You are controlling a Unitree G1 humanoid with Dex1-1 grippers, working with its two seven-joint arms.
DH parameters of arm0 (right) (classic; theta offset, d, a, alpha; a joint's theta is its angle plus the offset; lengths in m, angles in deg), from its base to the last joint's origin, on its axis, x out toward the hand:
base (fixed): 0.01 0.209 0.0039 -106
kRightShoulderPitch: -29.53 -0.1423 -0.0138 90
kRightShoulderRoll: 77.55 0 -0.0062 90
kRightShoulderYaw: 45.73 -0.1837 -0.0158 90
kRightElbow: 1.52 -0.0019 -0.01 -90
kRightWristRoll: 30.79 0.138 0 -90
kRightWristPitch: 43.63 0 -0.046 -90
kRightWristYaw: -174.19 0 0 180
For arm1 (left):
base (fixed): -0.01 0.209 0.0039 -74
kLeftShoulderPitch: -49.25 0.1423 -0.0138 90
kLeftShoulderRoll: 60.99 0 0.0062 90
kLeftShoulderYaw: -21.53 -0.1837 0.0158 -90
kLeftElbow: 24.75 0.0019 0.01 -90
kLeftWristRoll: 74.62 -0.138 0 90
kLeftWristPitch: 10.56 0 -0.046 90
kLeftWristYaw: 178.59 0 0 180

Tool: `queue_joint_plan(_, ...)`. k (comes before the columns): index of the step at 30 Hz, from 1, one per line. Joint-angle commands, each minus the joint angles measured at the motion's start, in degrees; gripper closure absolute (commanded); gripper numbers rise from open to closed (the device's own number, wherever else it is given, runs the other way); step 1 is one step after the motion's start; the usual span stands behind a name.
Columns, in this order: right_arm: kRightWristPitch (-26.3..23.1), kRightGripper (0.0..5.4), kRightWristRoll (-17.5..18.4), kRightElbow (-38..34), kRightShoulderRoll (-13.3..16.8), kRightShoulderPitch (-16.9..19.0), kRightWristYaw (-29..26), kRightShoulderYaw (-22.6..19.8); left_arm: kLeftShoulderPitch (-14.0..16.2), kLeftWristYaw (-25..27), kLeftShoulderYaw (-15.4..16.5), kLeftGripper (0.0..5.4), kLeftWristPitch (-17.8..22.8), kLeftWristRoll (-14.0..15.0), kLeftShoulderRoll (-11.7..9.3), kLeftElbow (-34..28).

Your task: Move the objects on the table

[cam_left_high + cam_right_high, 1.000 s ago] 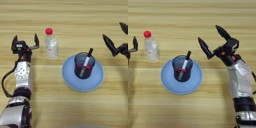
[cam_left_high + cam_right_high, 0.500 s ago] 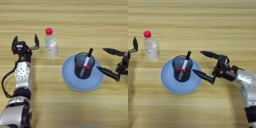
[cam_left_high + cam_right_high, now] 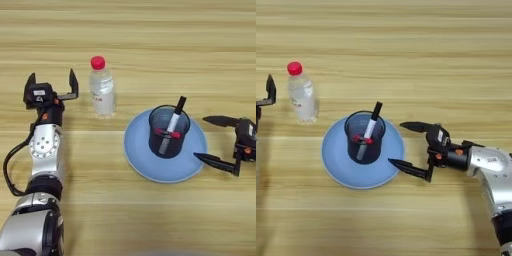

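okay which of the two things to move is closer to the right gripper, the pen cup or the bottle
The black mesh pen cup, standing on the blue plate. The open right gripper is just beside that plate; the red-capped bottle stands farther off, nearer the left gripper.

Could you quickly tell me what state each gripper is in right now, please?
Left gripper: open, holding nothing, left of the bottle.
Right gripper: open, holding nothing, fingers spread beside the plate, aimed at the pen cup.
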Motion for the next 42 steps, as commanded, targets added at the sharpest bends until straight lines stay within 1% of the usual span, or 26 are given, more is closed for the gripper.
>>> queue_joint_plan(1, 0.4, 0.0, -2.3, 2.0, -1.2, -2.4, 1.4, 1.2, -0.6, -0.1, -0.1, 0.03, 0.5, 0.0, -0.2, 0.4)
queue_joint_plan(6, 0.5, 0.0, -3.3, 3.4, -2.5, -3.7, 1.8, 2.1, -0.5, 0.0, -0.1, 0.03, 0.4, 0.1, -0.1, 0.3)
queue_joint_plan(10, 0.6, 0.0, -4.9, 5.9, -3.6, -5.4, 3.4, 2.7, -0.4, 0.1, -0.2, 0.03, 0.3, 0.2, 0.0, 0.1)
queue_joint_plan(13, 0.8, 0.0, -5.0, 7.1, -4.3, -6.3, 3.7, 2.6, -0.4, 0.1, -0.2, 0.03, 0.3, 0.2, 0.1, 0.0)
queue_joint_plan(21, 1.0, 0.0, -5.6, 8.8, -5.3, -8.4, 2.3, 4.2, -0.4, -0.3, -0.2, 0.03, 0.2, 0.0, 0.3, -0.2)
queue_joint_plan(24, 0.9, 0.0, -5.8, 8.7, -5.3, -8.9, 0.9, 5.1, -0.3, -0.4, -0.3, 0.03, 0.2, 0.0, 0.4, -0.3)
queue_joint_plan(31, 0.7, 0.0, -6.0, 8.8, -5.9, -10.1, 0.1, 6.1, -0.2, -0.6, -0.3, 0.03, 0.2, -0.1, 0.6, -0.4)
queue_joint_plan(42, 1.0, 0.0, -6.9, 9.5, -9.1, -11.9, 0.7, 8.0, -0.1, -0.8, -0.3, 0.03, 0.0, -0.1, 0.7, -0.3)
